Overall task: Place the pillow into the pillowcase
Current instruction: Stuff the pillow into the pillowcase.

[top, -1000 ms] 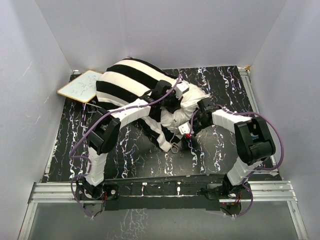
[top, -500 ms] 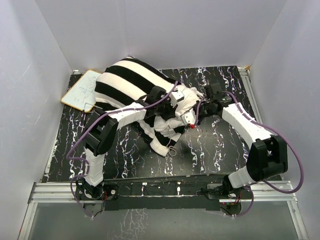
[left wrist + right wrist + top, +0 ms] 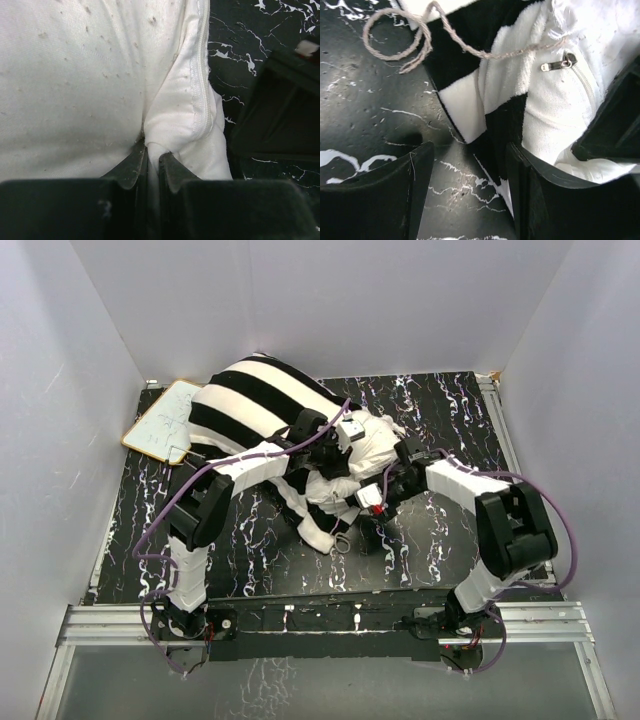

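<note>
On the desk [image 3: 450, 530], toward its back left, the pillow [image 3: 380, 448] lies mostly inside the striped pillowcase [image 3: 250, 400] (one white end sticks out). The left fingers [image 3: 131, 167] are clenched on a fold of pillow fabric beside its zip. The right fingers [image 3: 380, 200] stand released, straddling the pillowcase's hem, perhaps brushing it.

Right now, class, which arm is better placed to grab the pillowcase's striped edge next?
Right, probably. The right gripper is open at the pillowcase edge lying on the table; the left gripper is shut, pinching the pillow.
</note>
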{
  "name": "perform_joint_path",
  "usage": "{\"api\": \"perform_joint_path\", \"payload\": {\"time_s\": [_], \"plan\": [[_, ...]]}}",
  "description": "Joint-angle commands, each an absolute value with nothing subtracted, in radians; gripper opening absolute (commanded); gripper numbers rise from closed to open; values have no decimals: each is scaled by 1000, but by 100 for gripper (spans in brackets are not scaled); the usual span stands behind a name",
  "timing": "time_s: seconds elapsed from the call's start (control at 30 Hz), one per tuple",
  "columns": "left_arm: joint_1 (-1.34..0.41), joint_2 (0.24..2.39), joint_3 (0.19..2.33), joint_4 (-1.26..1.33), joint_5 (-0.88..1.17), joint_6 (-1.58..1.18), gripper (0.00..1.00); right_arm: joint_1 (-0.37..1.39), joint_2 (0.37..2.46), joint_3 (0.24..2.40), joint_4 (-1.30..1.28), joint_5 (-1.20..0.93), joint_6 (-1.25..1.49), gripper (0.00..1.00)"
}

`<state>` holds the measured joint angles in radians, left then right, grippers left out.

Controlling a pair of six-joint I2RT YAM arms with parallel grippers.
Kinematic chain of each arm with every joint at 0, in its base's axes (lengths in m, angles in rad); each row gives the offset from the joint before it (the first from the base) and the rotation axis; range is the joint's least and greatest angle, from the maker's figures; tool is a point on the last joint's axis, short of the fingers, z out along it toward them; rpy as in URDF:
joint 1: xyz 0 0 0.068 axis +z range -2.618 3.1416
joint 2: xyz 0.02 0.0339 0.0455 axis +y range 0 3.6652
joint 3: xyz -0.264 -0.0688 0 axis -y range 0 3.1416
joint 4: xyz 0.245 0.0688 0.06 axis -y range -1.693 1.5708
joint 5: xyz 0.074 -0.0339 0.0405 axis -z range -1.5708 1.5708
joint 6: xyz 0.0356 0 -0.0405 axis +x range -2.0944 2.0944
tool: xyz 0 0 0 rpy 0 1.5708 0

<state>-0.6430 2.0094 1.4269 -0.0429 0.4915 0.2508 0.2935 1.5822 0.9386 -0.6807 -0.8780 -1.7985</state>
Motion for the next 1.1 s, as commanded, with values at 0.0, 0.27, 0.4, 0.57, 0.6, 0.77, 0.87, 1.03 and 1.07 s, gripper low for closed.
{"api": "perform_joint_path", "payload": {"time_s": [0.0,0.27,0.4,0.57,0.6,0.77,0.87,1.03,1.07], "plan": [[-604,2015,1369,-241,461,260,0,319,1652,1022,-608,-931,-1756,59],[-604,2010,1362,-205,527,231,0,375,1682,972,-408,-858,-1634,66],[-604,2010,1359,-205,540,233,0,440,1793,1050,-480,-773,-1662,55],[-601,1996,1328,-187,552,238,0,483,1882,1115,-538,-701,-1673,33],[-600,1994,1325,-186,556,238,0,484,1883,1123,-529,-706,-1648,33],[-600,1982,1309,-175,571,238,0,483,1875,1127,-433,-737,-1511,29],[-599,1969,1300,-193,553,263,0,489,1897,1177,-625,-740,-1590,8],[-589,1935,1208,-170,452,317,0,494,1790,1087,-899,-654,-1823,8],[-586,1932,1189,-151,441,319,0,497,1760,1067,-935,-635,-1849,8]]}}
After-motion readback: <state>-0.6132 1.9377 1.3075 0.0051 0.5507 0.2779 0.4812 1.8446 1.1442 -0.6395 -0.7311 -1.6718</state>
